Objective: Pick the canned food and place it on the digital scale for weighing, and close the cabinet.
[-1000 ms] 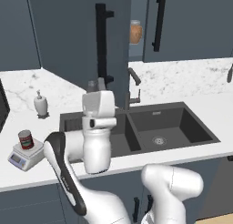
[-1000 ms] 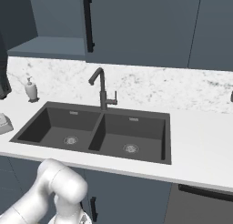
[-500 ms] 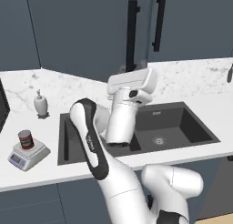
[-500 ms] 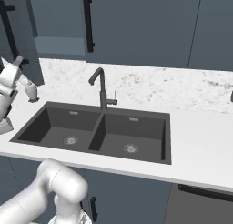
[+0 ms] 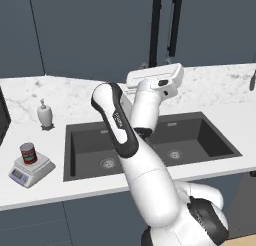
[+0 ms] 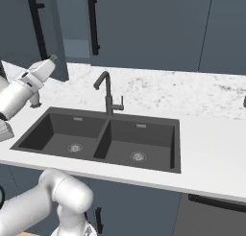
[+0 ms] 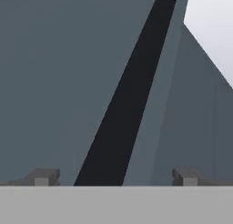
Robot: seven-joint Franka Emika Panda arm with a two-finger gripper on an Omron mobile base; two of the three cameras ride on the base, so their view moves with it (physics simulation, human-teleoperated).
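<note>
At the lower left of the left base view, the small cylindrical can with a red label and silvery top (image 5: 29, 153) stands upright on the round plate of the small white-grey square digital scale (image 5: 31, 170), which sits on the white marbled counter (image 5: 75, 97) left of the dark double-bowl sink (image 5: 150, 142). The white arm's two-finger gripper (image 7: 113, 176) is well apart from the can, raised toward the upper centre of that frame at the dark slate-blue upper wall cabinet (image 5: 100, 30). In the hand view its 2 small dark finger tips (image 7: 43, 176) stand wide apart at the bottom edge with nothing between them, and the cabinet's long black bar handle (image 7: 125, 100) slants up from between them across the flat door face. In the right base view the left door (image 6: 45, 31), at the upper left, looks to stand slightly ajar, though the angle makes that hard to judge. A small white soap dispenser (image 5: 45, 114) stands on the counter behind the scale.
</note>
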